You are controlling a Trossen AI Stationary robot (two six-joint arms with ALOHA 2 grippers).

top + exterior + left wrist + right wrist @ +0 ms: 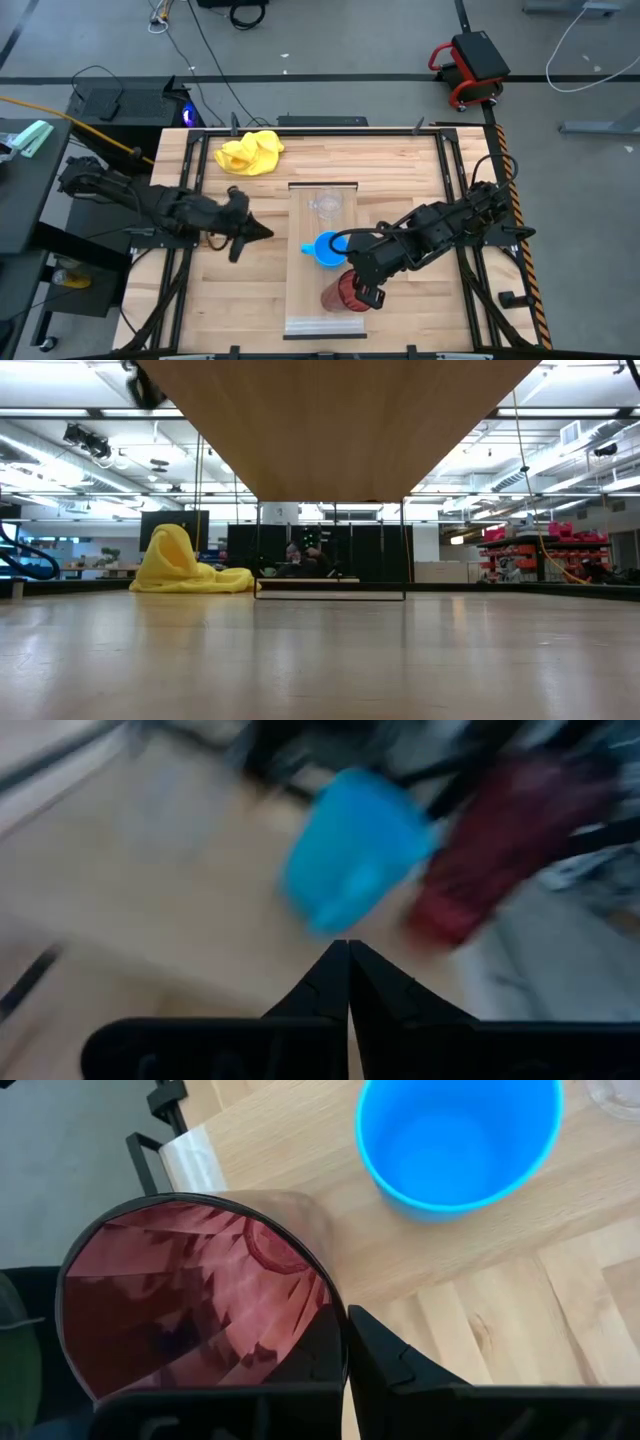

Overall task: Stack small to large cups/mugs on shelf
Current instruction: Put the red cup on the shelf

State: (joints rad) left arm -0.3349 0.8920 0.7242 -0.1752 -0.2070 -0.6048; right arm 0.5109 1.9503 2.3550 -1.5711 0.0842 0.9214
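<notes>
The shelf [300, 300] is a long light plank raised over the table's middle; its underside [340, 420] shows in the low view. On it stand a clear plastic cup [325, 205] at the far part and a blue mug [325, 250] [455, 1140] in the middle. The dark red ribbed cup [343, 292] [190, 1300] is at the near part. My right gripper [366, 292] is shut on the red cup. My left gripper [262, 232] [348, 970] is shut and empty, left of the shelf, pointing at the blue mug [350, 850]. My right gripper pinches the red cup's wall at its rim [335, 1315], on the side toward the table's right. One finger [390, 1365] is outside the cup; the other shows darkly through the wall, inside. The fingers slant down from the right. The cup is tilted, mouth leaning toward the table's right, over the shelf.
A crumpled yellow cloth [250, 152] [185, 565] lies on the tabletop at the far left, clear of the shelf. The shelf stands on thin dark wire legs [258, 550]. Bare tabletop [420, 180] shows on both sides of the shelf.
</notes>
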